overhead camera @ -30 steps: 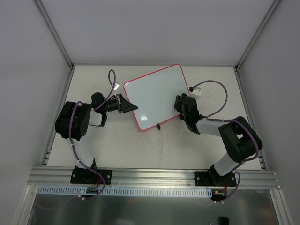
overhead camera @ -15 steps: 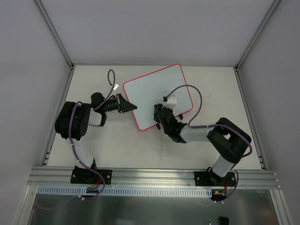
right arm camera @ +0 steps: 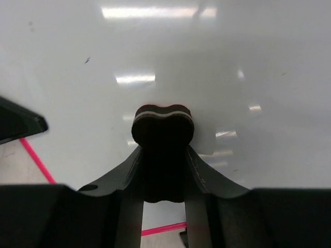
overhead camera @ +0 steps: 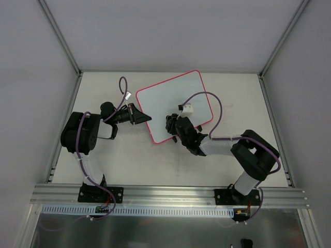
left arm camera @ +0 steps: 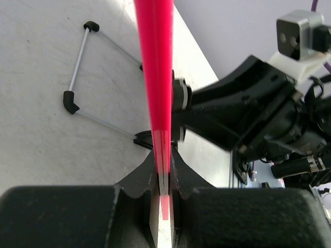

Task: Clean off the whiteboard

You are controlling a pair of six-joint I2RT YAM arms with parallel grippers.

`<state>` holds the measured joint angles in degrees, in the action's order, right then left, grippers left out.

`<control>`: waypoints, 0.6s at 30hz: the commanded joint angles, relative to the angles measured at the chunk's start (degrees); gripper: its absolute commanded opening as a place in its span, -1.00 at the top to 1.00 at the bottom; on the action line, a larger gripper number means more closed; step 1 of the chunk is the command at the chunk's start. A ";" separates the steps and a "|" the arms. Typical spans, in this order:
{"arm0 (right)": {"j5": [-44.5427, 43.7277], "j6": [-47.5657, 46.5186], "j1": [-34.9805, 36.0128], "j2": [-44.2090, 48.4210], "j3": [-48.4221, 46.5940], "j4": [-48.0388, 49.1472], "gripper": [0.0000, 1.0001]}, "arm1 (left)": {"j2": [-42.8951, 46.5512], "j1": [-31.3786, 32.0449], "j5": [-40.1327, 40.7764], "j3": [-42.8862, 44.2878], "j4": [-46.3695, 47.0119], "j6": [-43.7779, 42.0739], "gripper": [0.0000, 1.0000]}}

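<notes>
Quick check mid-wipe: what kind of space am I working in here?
Likely a lab robot test cell: plain grey panel walls, a slotted aluminium rail along the near edge, and a white table boxed in on three sides.

No text, label, brand, number or sign legible in any view, whiteboard point(overhead camera: 173, 106) face plain glossy white, only glare point(right arm camera: 135, 78) and a few tiny dark specks point(right arm camera: 87, 60) on it, none forming letters
</notes>
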<state>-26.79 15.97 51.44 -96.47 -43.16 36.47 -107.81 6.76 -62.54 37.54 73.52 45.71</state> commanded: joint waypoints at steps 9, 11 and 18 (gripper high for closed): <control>6.92 0.38 -17.51 3.30 -0.78 -9.57 1.00 | 1.99 0.71 -3.90 -0.27 22.81 -2.12 1.00; 7.53 0.38 -19.61 2.25 -1.92 -9.84 1.00 | 1.90 0.71 -3.90 -0.27 22.81 -2.12 1.00; 10.08 -0.06 -24.10 -0.30 -5.09 -9.75 1.00 | 1.90 0.71 -3.81 -0.27 22.81 -2.12 1.00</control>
<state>-16.43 16.64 29.71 -93.78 -45.93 29.02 -107.81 6.83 -62.54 37.54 73.47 46.13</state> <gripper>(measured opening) 0.333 0.058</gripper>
